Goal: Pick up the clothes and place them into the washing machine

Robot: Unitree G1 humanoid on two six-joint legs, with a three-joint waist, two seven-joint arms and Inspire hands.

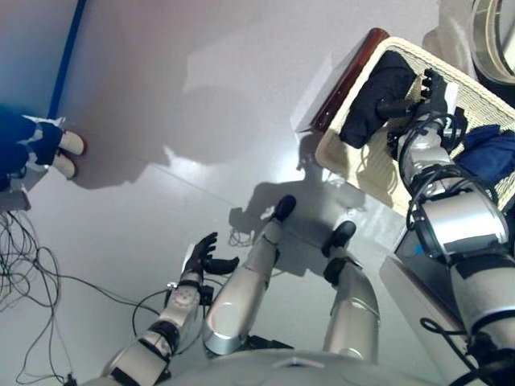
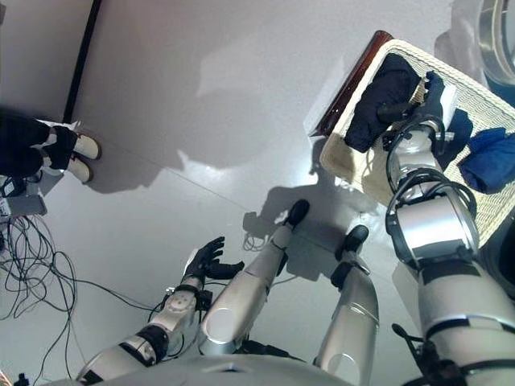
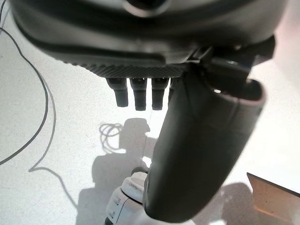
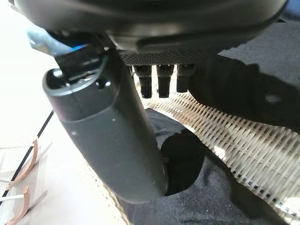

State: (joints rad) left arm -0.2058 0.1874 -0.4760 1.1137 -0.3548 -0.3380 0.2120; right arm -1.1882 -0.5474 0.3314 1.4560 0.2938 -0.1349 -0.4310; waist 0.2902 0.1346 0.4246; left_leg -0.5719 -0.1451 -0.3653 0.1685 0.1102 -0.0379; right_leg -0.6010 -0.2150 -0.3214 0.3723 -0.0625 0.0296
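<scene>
Pale grey floor runs across most of the room, glossy enough to throw back the light, with a blue strip along its far left side and thin black wires straggling over it on the left. Over by that strip stand a person's feet in white shoes, with dark blue trouser legs above them.

At the far right sits a cream wicker laundry basket with a dark brown rim on its left end. Inside it lies a black garment toward the left end and a blue garment toward the right, so the clothes are in the basket. Beyond the basket, in the top right corner, I can see part of the washing machine door.

The right hand reaches into the basket just beside the black garment; from its wrist camera the fingers point straight out over the weave and the black cloth, thumb extended, nothing held.

The left hand hangs low over bare floor, well apart from the basket, fingers straight and thumb spread, also holding nothing
</scene>
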